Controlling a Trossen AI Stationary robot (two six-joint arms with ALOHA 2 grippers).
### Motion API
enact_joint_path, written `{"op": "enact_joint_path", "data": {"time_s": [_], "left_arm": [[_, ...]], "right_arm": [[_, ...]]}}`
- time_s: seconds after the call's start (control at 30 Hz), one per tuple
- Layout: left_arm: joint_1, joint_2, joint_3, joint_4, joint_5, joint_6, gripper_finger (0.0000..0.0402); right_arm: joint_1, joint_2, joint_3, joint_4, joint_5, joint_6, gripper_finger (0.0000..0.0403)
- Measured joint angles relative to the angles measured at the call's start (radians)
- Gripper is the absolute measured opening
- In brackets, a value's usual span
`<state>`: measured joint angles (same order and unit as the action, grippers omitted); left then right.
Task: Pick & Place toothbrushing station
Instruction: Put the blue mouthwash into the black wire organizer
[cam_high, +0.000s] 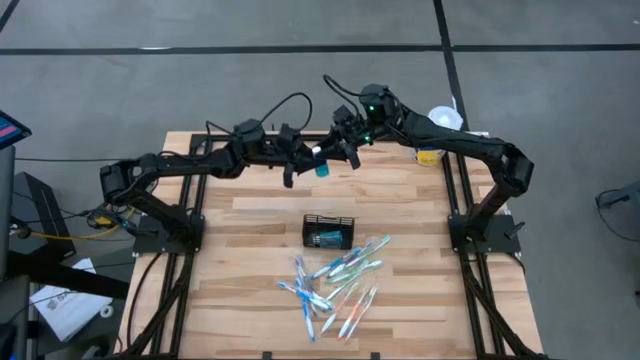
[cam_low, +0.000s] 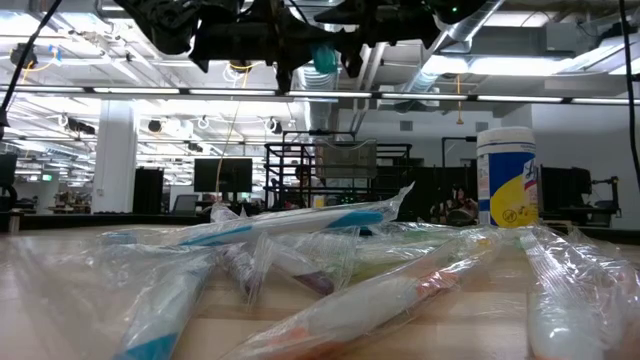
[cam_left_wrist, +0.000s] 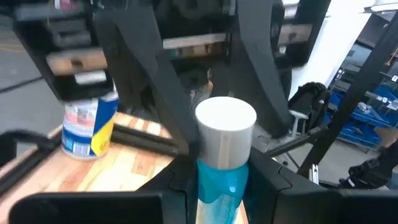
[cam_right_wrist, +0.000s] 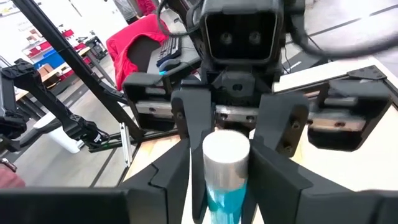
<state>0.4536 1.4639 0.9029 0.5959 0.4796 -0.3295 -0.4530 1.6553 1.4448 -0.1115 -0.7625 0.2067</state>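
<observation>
Both hands met in the air above the far part of the bench (cam_high: 260, 215), facing each other across a teal tube with a white cap (cam_high: 322, 167). The left hand (cam_high: 297, 160) was clenched on the tube, its fingers (cam_left_wrist: 177, 180) pressed against the teal body on either side just under the cap. The right hand (cam_high: 345, 140) stood around the same tube from the opposite side, its fingers (cam_right_wrist: 286, 134) flanking the cap; whether they actually gripped it could not be told.

The toothbrushing station (cam_high: 329, 231), a small black wire-mesh caddy, sat on the bench nearer the front than both hands, below them and well apart from them, with something teal inside it. Just beside it, toward the front edge, lay a loose heap of toothbrushes in clear wrappers (cam_high: 335, 285), the nearest ones touching or almost touching its right corner. A white tub with a yellow and blue label (cam_high: 432, 152) stood at the far right edge, close to the right arm. Bare wood lay open left of the caddy and between it and the far edge
</observation>
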Motion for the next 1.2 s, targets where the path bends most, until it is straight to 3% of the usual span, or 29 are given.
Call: {"op": "enact_joint_path", "data": {"time_s": [0.2,0.53,0.73,1.0,1.2], "left_arm": [[0.001,0.000,0.008,0.001,0.000,-0.001,0.0077],[0.004,0.000,0.009,0.005,0.014,-0.014,0.0077],[0.005,0.000,0.009,0.008,0.015,-0.010,0.0077],[0.025,-0.001,0.014,-0.043,0.010,0.016,0.0195],[0.027,-0.002,0.014,-0.048,0.014,0.039,0.0215]], "right_arm": [[0.000,-0.001,0.000,0.000,-0.002,0.000,0.0153],[0.000,-0.001,0.000,0.000,0.004,-0.031,0.0084],[-0.001,-0.001,0.000,0.000,0.006,-0.057,0.0081],[-0.003,0.001,-0.002,0.017,0.009,-0.068,0.0081],[-0.013,-0.001,-0.002,0.020,0.004,-0.068,0.0081]]}}
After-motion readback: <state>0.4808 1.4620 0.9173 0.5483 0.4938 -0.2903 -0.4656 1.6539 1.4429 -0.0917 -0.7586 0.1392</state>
